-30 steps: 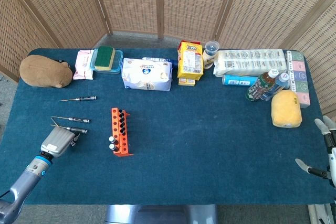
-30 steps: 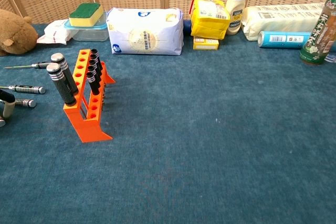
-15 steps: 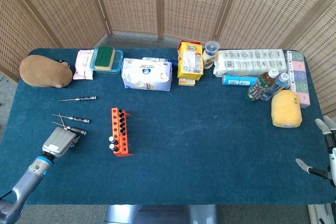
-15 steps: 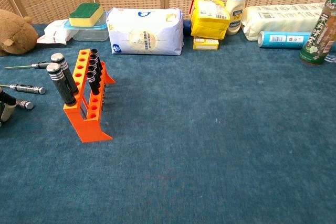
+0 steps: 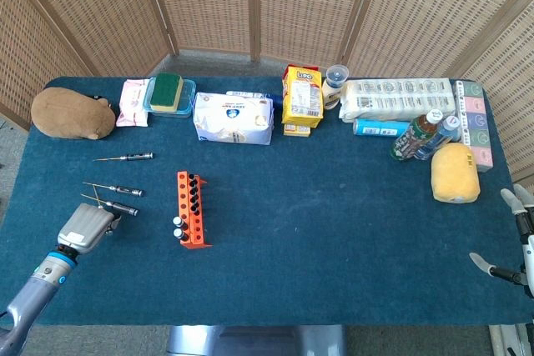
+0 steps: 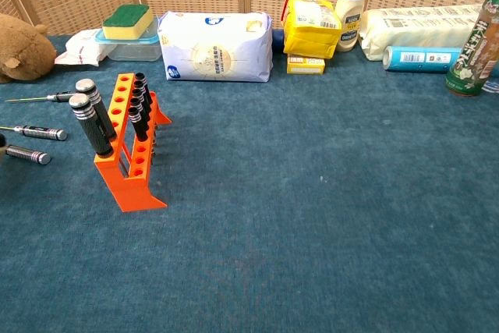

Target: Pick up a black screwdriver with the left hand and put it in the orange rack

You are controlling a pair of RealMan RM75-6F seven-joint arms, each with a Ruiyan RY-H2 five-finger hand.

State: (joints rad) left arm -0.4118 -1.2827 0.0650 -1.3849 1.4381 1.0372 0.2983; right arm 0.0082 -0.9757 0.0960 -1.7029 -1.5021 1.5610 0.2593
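A: Head view. What does my left hand (image 5: 83, 227) hold?

B: I cannot tell. I see only its grey back and a thin screwdriver shaft sticking out past it, low at the left edge of the blue table (image 5: 334, 231). The nearest black screwdriver (image 5: 117, 207) lies just beside its top edge; whether fingers touch it is hidden.

A: And the chest view?

B: That screwdriver (image 6: 27, 155) lies flat on the cloth, handle tip pointing right. A dark sliver at the frame's left edge may be the hand; too little shows to judge.

A: The other loose screwdrivers?

B: A second screwdriver (image 5: 117, 190) lies just behind the first, and a third screwdriver (image 5: 129, 157) farther back, toward the brown plush toy (image 5: 73, 113).

A: The orange rack (image 5: 190, 209)?

B: It stands right of the screwdrivers, apart from them, with black-handled tools upright in its holes (image 6: 129, 146).

A: My right hand (image 5: 517, 235)?

B: It is at the right table edge, fingers spread, holding nothing.
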